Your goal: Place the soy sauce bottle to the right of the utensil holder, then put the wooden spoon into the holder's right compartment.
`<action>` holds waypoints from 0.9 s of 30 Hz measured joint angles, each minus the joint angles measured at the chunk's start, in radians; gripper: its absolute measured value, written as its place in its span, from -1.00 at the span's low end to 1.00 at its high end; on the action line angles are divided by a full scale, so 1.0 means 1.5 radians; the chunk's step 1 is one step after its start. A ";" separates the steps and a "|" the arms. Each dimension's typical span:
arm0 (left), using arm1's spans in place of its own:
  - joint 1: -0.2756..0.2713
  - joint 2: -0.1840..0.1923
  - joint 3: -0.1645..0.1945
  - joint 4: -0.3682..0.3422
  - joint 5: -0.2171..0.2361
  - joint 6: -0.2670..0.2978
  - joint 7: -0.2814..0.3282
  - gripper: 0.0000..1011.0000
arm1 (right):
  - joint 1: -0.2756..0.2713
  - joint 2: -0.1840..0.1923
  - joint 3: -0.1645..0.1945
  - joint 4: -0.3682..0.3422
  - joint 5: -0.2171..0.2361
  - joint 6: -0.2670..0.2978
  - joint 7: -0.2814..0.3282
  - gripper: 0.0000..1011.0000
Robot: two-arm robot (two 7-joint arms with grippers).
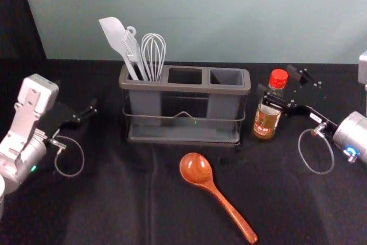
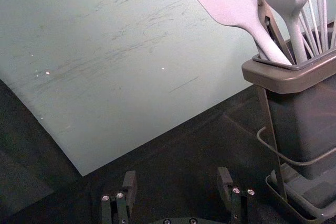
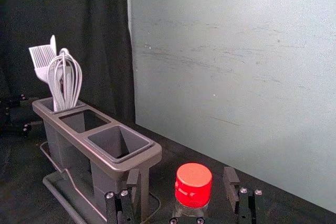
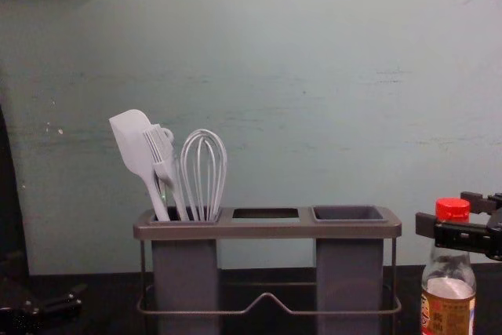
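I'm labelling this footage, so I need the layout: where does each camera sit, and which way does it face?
Left wrist: on the left arm, facing past the left pincer toward the wall and holder.
Right wrist: on the right arm, facing past the right pincer over bottle and holder.
Head: above, facing forward and down; both arms and the spoon show.
Chest: lower, facing forward; pincers at both edges.
Head and chest share holder and bottle.
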 joint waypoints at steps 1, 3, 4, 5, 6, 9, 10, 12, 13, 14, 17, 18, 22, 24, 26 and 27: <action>0.000 0.000 0.000 0.000 0.000 0.000 0.000 0.99 | 0.000 0.000 0.000 0.000 0.000 0.000 0.000 0.99; 0.000 0.000 0.000 0.000 0.000 0.000 0.000 0.99 | 0.000 0.000 0.000 0.000 0.000 0.000 0.000 0.99; 0.000 0.000 0.000 0.000 0.000 0.000 0.000 0.99 | -0.001 0.001 0.000 -0.004 0.000 0.000 0.000 0.99; 0.000 0.000 0.000 0.000 0.000 0.000 0.000 0.99 | -0.002 0.003 0.001 -0.008 -0.001 0.000 0.000 0.99; 0.000 0.000 0.000 0.000 0.000 0.000 0.000 0.99 | -0.006 0.006 0.004 -0.017 -0.001 -0.001 0.000 0.99; 0.000 0.000 0.000 0.000 0.000 0.000 0.000 0.99 | -0.014 0.012 0.011 -0.038 0.002 0.000 -0.001 0.99; 0.000 0.000 0.000 0.000 0.000 0.000 0.000 0.99 | -0.017 0.013 0.013 -0.044 0.004 0.000 -0.001 0.99; 0.000 0.000 0.000 0.000 0.000 0.000 0.000 0.99 | -0.025 0.018 0.019 -0.063 0.007 0.001 -0.003 0.99; 0.000 0.000 0.000 0.000 0.000 0.000 0.000 0.99 | -0.028 0.019 0.020 -0.070 0.008 0.002 -0.004 0.99; 0.000 0.000 0.000 0.000 0.000 0.000 0.000 0.99 | -0.034 0.023 0.023 -0.084 0.008 0.005 -0.006 0.99; 0.000 0.000 0.000 0.000 0.000 0.000 0.000 0.99 | -0.044 0.030 0.027 -0.107 0.007 0.012 -0.015 0.99; 0.000 0.000 0.000 0.000 0.000 0.000 0.000 0.99 | -0.048 0.033 0.029 -0.117 0.005 0.015 -0.019 0.99; 0.000 0.000 0.000 0.000 0.000 0.000 0.000 0.99 | -0.079 0.049 0.046 -0.172 -0.008 0.028 -0.044 0.99; 0.000 0.000 0.000 0.000 0.000 0.000 0.000 0.99 | -0.090 0.054 0.053 -0.189 -0.012 0.029 -0.050 0.99; 0.000 0.000 0.000 0.000 0.000 0.000 0.000 0.99 | -0.105 0.061 0.063 -0.212 -0.018 0.035 -0.059 0.99; 0.000 0.000 0.000 0.000 0.000 0.000 0.000 0.99 | -0.111 0.063 0.066 -0.219 -0.020 0.037 -0.062 0.99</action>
